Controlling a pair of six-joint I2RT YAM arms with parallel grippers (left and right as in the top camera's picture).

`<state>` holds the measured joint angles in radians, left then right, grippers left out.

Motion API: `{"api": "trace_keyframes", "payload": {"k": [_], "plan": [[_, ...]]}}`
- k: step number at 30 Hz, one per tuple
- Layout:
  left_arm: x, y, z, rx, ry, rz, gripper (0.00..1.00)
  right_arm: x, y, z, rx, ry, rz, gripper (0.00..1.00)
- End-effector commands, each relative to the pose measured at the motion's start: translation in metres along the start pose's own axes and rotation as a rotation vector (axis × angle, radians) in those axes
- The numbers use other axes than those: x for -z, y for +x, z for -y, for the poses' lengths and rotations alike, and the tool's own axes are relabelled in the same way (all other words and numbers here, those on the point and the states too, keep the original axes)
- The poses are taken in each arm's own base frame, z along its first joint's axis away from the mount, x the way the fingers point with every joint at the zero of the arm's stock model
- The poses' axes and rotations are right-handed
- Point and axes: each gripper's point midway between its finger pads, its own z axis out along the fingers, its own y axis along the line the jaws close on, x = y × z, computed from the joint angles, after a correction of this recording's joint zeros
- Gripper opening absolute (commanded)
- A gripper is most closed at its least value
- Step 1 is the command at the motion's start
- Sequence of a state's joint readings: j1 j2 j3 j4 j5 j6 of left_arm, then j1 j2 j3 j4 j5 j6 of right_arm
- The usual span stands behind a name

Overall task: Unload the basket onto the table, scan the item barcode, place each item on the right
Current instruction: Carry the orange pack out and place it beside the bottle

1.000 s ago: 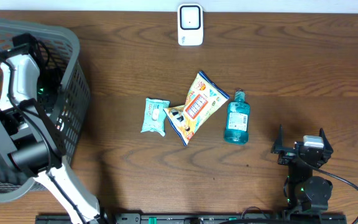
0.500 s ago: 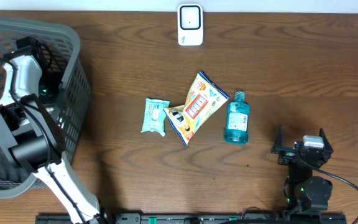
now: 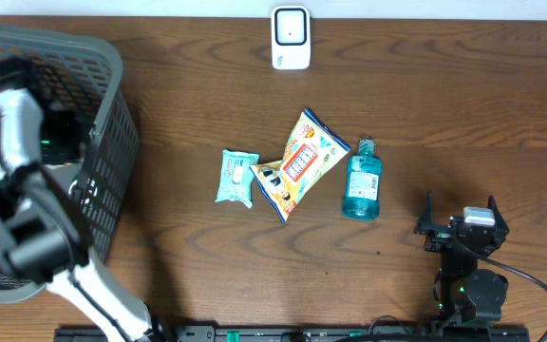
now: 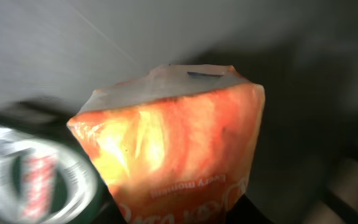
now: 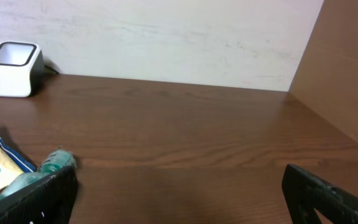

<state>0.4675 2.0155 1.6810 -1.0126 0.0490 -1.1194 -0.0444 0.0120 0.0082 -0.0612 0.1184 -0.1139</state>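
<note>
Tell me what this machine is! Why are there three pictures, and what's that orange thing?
It's a robot with two arms, and each arm ends in a two-finger pincher called a gripper. One picture looks down from above the table. The other two come from little cameras on the robot's wrists. On the table lie a white scanner, a teal pack, a snack bag and a blue bottle. The left gripper is over in the grey basket. The orange packet looks pinched between its fingers. The right gripper is open and holds nothing.
</note>
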Motion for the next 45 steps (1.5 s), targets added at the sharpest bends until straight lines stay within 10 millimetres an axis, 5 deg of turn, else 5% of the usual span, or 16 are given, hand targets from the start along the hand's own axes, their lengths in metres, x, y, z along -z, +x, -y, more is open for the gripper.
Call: {"api": "trace_keyframes", "payload": {"k": [1,4,9,12,15,20,22,31,36,45], "plan": [[0.102,-0.015,0.002,-0.044,0.216,0.112,0.28,0.0,0.0,-0.001,0.007,-0.004,0.002,0.99],[0.167,-0.004,-0.006,-0.088,0.365,0.165,0.28,0.0,0.0,-0.001,0.007,-0.004,0.002,0.99],[0.258,0.061,-0.033,-0.227,0.585,0.186,0.28,0.0,0.0,-0.001,0.007,-0.005,0.002,0.99],[0.288,0.117,-0.041,-0.404,0.691,0.162,0.28,0.0,0.0,-0.001,0.007,-0.004,0.002,0.99],[0.295,0.173,-0.05,-0.604,0.717,0.153,0.28,0.0,0.0,-0.001,0.007,-0.005,0.002,0.99],[0.252,0.265,-0.066,-0.923,0.615,0.125,0.28,0.0,0.0,-0.001,0.007,-0.004,0.002,0.99],[0.215,0.315,-0.075,-1.069,0.544,0.084,0.28,0.0,0.0,-0.001,0.007,-0.005,0.002,0.99],[0.091,0.436,-0.091,-1.398,0.335,0.049,0.28,0.0,0.0,-0.001,0.007,-0.005,0.002,0.99],[0.041,0.467,-0.115,-1.554,0.24,0.057,0.28,0.0,0.0,-0.001,0.007,-0.005,0.002,0.99],[0.027,0.486,-0.142,-1.787,0.2,0.039,0.33,0.0,0.0,-0.001,0.007,-0.005,0.002,0.99]]}}
